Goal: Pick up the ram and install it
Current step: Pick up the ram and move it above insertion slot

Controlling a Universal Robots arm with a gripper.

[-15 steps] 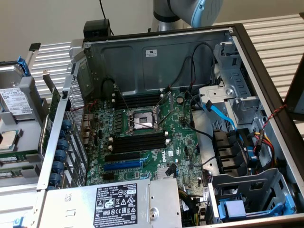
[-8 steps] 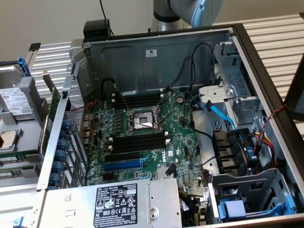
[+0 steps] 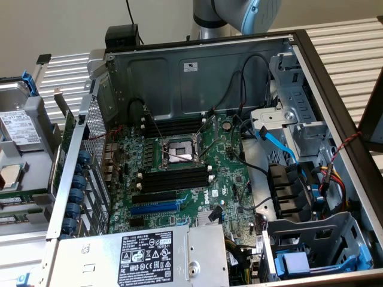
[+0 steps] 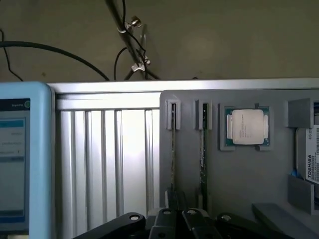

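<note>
Computer case: bare grey sheet metal, dull sheen. Motherboard: green circuit board, matt, black plastic memory slots. Blue slot at 7 o'clock of CPU socket: glossy plastic. Table: ribbed aluminium, satin. Holder tray: matt grey plastic. Ram: thin green board, edge-on. CPU: brushed metal lid. Claw: black, semi-gloss.

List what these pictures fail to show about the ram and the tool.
- Wrist view: the tool is cut off by the picture's edge, so contact with the ram is unclear.
- Wrist view: the ram stands edge-on in a gray holder, so its chips are hidden.
- Exterior view: the arm is cut off at the edge, and the tool is out of frame.
</note>
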